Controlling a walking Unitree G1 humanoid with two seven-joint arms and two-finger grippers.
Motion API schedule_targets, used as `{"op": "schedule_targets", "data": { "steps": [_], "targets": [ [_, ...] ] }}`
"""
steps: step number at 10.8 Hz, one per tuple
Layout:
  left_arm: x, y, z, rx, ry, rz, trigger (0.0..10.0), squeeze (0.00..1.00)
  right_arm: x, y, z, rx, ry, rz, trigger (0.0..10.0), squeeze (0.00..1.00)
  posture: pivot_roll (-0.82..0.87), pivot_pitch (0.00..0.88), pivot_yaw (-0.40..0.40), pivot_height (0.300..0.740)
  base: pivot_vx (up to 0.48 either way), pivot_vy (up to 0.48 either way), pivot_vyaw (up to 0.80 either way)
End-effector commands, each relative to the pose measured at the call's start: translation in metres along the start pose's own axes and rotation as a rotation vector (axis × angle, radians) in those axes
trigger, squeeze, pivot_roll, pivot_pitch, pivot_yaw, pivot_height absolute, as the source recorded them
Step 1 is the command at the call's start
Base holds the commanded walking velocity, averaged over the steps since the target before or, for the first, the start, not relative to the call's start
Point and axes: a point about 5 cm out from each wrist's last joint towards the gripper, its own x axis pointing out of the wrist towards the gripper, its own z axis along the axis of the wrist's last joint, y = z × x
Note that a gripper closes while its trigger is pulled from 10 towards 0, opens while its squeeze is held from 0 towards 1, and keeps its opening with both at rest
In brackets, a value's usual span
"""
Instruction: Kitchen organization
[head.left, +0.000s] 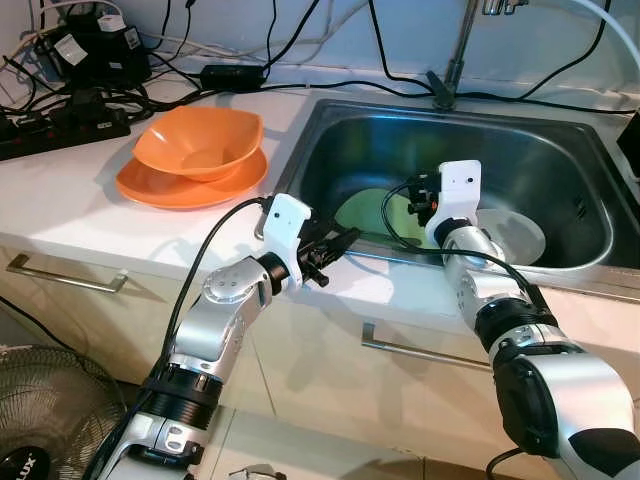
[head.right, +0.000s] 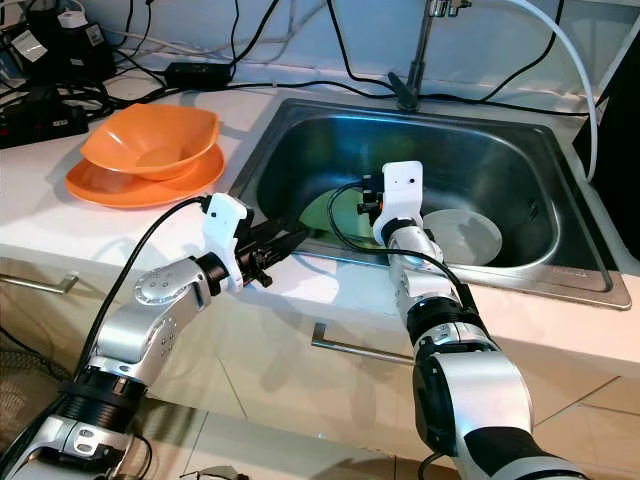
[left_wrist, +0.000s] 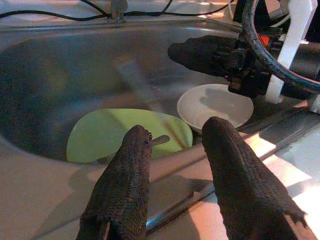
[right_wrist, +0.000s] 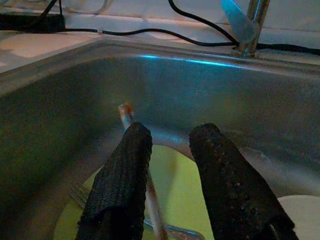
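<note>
Two tools are positioned at the sink (head.left: 590, 215). The right tool (head.left: 418, 200) is held over the basin, above the green plate (left_wrist: 100, 135) that lies on the basin floor; its fingers (right_wrist: 120, 180) are parted and nothing is gripped between them. A thin utensil with an orange tip (right_wrist: 126, 111) is seen leaning up from the plate between those fingers, with what appears to be a fork (right_wrist: 82, 194) lying on the plate beside it. A white bowl (head.right: 462, 235) rests on the basin floor just beside the plate. The left tool (head.left: 335, 245) is held over the front rim of the sink, fingers (left_wrist: 122, 190) spread and empty.

On the surface to the left, an orange bowl (head.left: 200, 140) is stacked on an orange plate (head.left: 150, 188).

Step judged in hand: retrieval of items from the sink, with the utensil as probable target. Next move is judged to call for a short descent of the right tool and closure on the thin shaft, which is likely to slip or roll against the plate.
</note>
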Motion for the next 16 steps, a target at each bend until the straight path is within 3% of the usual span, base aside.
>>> {"op": "schedule_targets", "data": {
  "steps": [1, 2, 3, 6, 10, 14, 15, 16],
  "targets": [
    [0.0, -0.002, -0.002, 0.011, 0.022, -0.01, 10.0, 0.0, 0.003, 0.0, 0.007, -0.001, -0.017, -0.004, 10.0, 1.0, 0.12, 0.0, 0.003, 0.74, 0.0, 0.0, 0.0],
    [0.0, -0.003, -0.002, 0.012, 0.023, -0.012, 10.0, 0.0, 0.004, -0.001, 0.01, -0.006, -0.033, -0.008, 10.0, 1.0, 0.12, 0.0, 0.003, 0.74, 0.0, 0.0, 0.0],
    [0.0, -0.002, -0.001, 0.02, 0.012, 0.005, 10.0, 0.0, 0.005, -0.002, 0.017, -0.02, -0.07, -0.012, 10.0, 0.0, 0.12, 0.0, 0.002, 0.74, 0.0, 0.0, 0.0],
    [0.003, 0.013, 0.008, 0.051, -0.061, 0.163, 10.0, 0.0, 0.007, 0.004, 0.045, -0.004, -0.23, 0.007, 10.0, 0.0, 0.1, 0.0, 0.002, 0.74, 0.0, 0.0, 0.0],
    [-0.001, 0.027, 0.011, 0.099, -0.136, 0.342, 10.0, 0.0, -0.018, 0.007, 0.039, -0.009, -0.363, 0.034, 10.0, 0.0, 0.07, 0.0, 0.0, 0.74, 0.0, 0.0, 0.0],
    [-0.001, 0.025, 0.004, 0.122, -0.145, 0.359, 10.0, 0.0, -0.049, 0.015, 0.022, 0.019, -0.352, 0.059, 10.0, 0.0, 0.05, 0.0, 0.005, 0.74, 0.0, 0.0, 0.0],
    [-0.002, 0.025, 0.005, 0.147, -0.149, 0.362, 10.0, 0.0, -0.051, 0.02, 0.018, 0.034, -0.335, 0.067, 10.0, 0.0, 0.05, 0.0, 0.007, 0.74, 0.0, 0.0, 0.0],
    [-0.001, 0.027, 0.011, 0.231, -0.139, 0.375, 10.0, 0.0, -0.051, 0.026, 0.014, 0.048, -0.312, 0.075, 10.0, 0.0, 0.06, 0.0, 0.006, 0.74, 0.0, 0.0, 0.0]
  ]
}}
